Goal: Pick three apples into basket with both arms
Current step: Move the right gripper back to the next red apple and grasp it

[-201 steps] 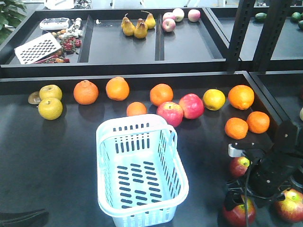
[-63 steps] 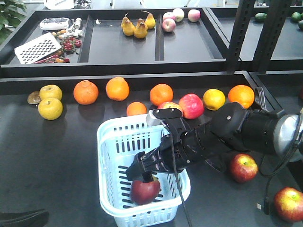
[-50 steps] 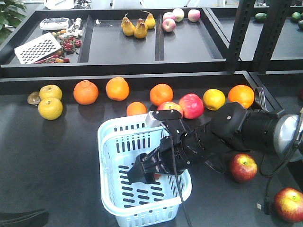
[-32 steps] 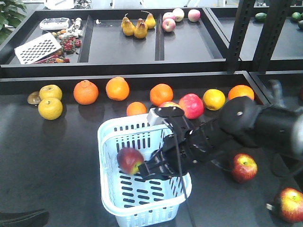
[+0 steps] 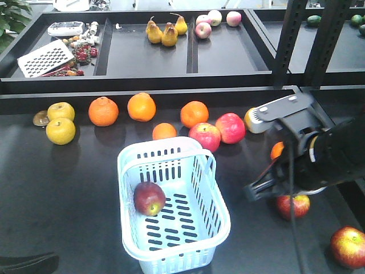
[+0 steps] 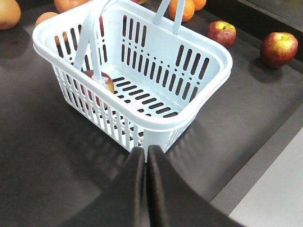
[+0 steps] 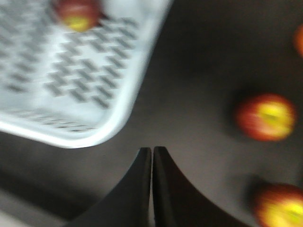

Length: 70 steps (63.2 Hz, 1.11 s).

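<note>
seeing one dark red apple (image 5: 149,198) inside the basket (image 5: 171,258), down on the slotted floor by its left wall, yellow-green patch low on its front side. from the left wrist, only partly visible through the side slots and behind the handle (image 6: 87,35). from the right wrist, just a red-and-yellow smear cut off at the top edge.

counting two more on the surface (image 5: 74,194) right of the basket, well apart from it. second apple (image 5: 295,208) with its top hidden behind the right arm (image 5: 319,154). third apple (image 5: 348,246) in the bottom-right corner, close against the frame edge. clear view of both from the left wrist, past the far rim.

left end effector (image 6: 146,150): fingers pressed together, nothing between, pointing at the basket's near corner. not identifiable in the front view. only a dark shape (image 5: 25,264) cut off at the bottom-left corner there, can't tell what.

right end effector (image 7: 152,150): fingers together, empty, over bare surface beside the basket's corner, two blurred apples off to the right. whole right wrist view motion-blurred, no fine detail. can't make out the fingertips against the dark arm in the front view.

behind the basket: row of oranges (image 5: 141,107) and two brighter pinkish apples (image 5: 205,137), all on the surface.
</note>
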{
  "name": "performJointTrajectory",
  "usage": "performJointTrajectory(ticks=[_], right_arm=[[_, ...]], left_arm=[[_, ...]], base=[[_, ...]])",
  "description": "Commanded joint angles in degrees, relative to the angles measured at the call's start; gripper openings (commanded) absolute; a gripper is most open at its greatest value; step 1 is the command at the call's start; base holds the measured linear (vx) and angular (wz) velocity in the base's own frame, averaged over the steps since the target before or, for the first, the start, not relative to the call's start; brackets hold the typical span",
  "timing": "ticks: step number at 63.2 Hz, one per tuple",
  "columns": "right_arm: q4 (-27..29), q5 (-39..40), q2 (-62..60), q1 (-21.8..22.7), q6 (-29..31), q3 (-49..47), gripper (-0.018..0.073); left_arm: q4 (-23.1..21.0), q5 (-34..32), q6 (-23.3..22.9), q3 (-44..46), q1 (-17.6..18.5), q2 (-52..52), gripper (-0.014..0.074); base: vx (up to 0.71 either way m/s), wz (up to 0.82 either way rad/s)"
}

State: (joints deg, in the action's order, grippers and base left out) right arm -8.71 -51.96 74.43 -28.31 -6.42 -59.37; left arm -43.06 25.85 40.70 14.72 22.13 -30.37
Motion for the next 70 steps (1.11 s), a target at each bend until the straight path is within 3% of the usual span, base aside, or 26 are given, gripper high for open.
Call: performJointTrajectory(ticks=[1,12,18,27,32,40,70], right_arm=[[-8.5,1.5,-1.0,2.5,-6.0,-1.5,-0.0005],[-5.8,6.4,3.0,13.7,-2.8,-1.6,0.0038],[3.3,7.0,6.8,20.4,5.7,-3.2,0.0118],[13.1,5.3,13.9,26.6,16.4,-6.4,0.0360],[13.3,4.4,17.5,27.8,16.6,-8.5,0.0536],[10.6,4.3,22.7,27.8,15.6,-11.3,0.0722],[8.7,-0.5,34.8,27.8,12.7,-20.4,0.0666]], left_arm=[[-1.8,-2.6,-0.6,1.2,0.0,-0.1,-0.0008],[-1.8,-2.6,-0.6,1.2,0.0,-0.1,-0.0008],[-1.8,-2.6,-0.6,1.2,0.0,-0.1,-0.0008],[-1.8,-2.6,-0.6,1.2,0.0,-0.1,-0.0008],[-1.8,-2.6,-0.6,1.2,0.0,-0.1,-0.0008],[-1.8,-2.6,-0.6,1.2,0.0,-0.1,-0.0008],[-1.7,-2.6,-0.6,1.2,0.0,-0.1,-0.0008]], base=[[0.00,0.00],[0.00,0.00],[0.00,0.00],[0.00,0.00],[0.00,0.00],[0.00,0.00],[0.00,0.00]])
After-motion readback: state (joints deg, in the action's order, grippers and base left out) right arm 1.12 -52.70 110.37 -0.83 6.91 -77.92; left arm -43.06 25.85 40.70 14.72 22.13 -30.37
